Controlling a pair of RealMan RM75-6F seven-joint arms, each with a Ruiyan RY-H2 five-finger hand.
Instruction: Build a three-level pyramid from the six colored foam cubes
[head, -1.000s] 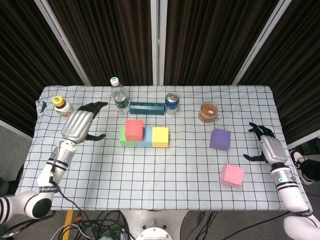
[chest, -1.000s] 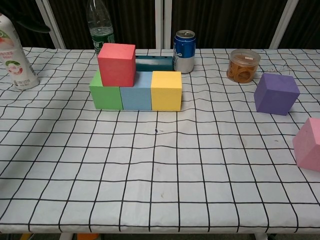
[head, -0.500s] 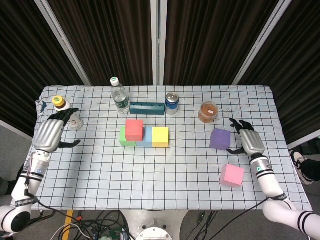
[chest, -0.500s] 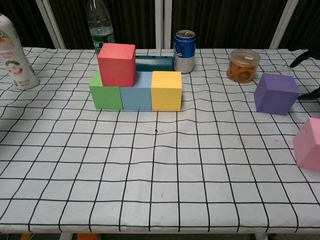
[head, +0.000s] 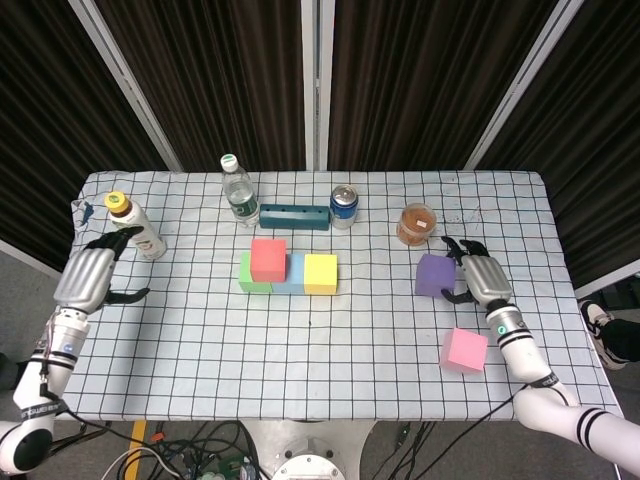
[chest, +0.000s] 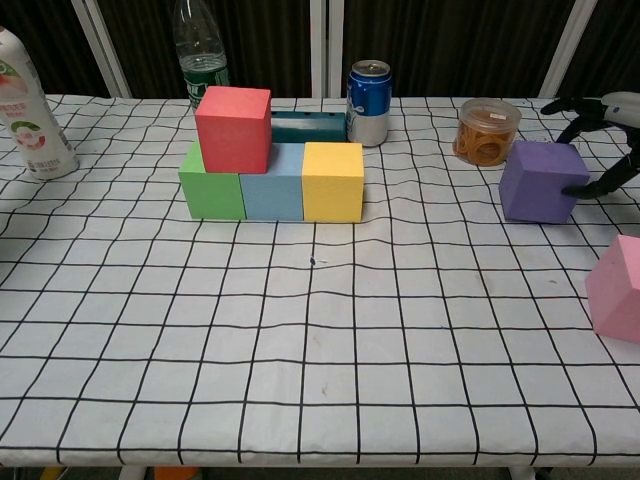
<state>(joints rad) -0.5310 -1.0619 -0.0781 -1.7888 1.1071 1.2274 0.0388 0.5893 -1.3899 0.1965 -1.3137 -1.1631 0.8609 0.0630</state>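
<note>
A: Where does the pyramid stand?

B: The base row sits a little toward ten o'clock of the table's middle: green cube (chest: 211, 184), blue cube (chest: 272, 182) and yellow cube (chest: 333, 181), side by side and touching. The red cube (chest: 233, 128) rests on top, straddling the green and blue seam, which I judge is deliberate so that a second-level neighbour can sit over the blue and yellow seam.

A: And the two loose cubes?

B: The purple cube (head: 434, 275) lies at about three o'clock of the stack, well apart from it. The pink cube (head: 464, 350) is at roughly four o'clock, near the table's front edge.

A: What is the right hand (head: 475, 277) doing?

B: It is right up against the purple cube's right side, fingers spread around it (the chest view shows one dark fingertip above the top edge and another at the side). I can't tell whether it actually grips yet; it looks like a grasp being set up.

A: The left hand (head: 88, 275)?

B: Holding nothing, fingers apart, hovering at nine o'clock just in front of the yogurt bottle (head: 134, 224), out of the way.

A: Anything to mind?

B: The soda can (chest: 368, 89), teal block (chest: 307, 127) and water bottle (chest: 202, 50) stand close behind the stack, so the purple cube is best brought in from the front or above.
</note>
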